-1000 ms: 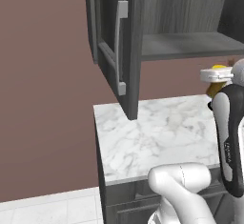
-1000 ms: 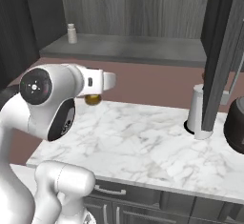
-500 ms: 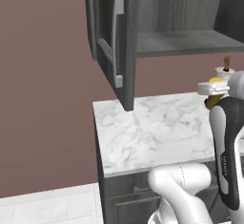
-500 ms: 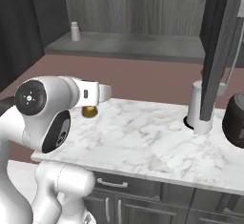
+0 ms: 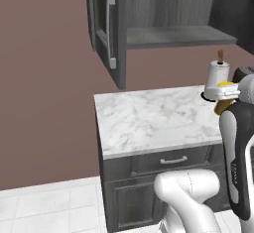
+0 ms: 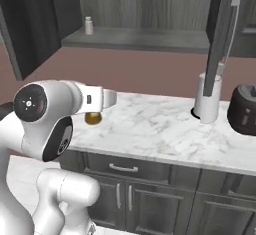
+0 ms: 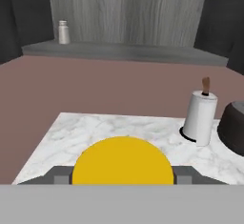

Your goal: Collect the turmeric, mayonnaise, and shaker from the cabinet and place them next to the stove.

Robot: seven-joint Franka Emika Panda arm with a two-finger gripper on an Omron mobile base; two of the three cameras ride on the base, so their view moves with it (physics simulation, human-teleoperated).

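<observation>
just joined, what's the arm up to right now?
The tool is closed on the turmeric, its yellow lid between the fingers, and carries it above the marble counter. In the right base view the amber jar hangs under the hand. The cabinet is open, and the shaker stands on its shelf, not yet collected. A paper towel roll and a dark toaster sit on the counter to the right.
</observation>
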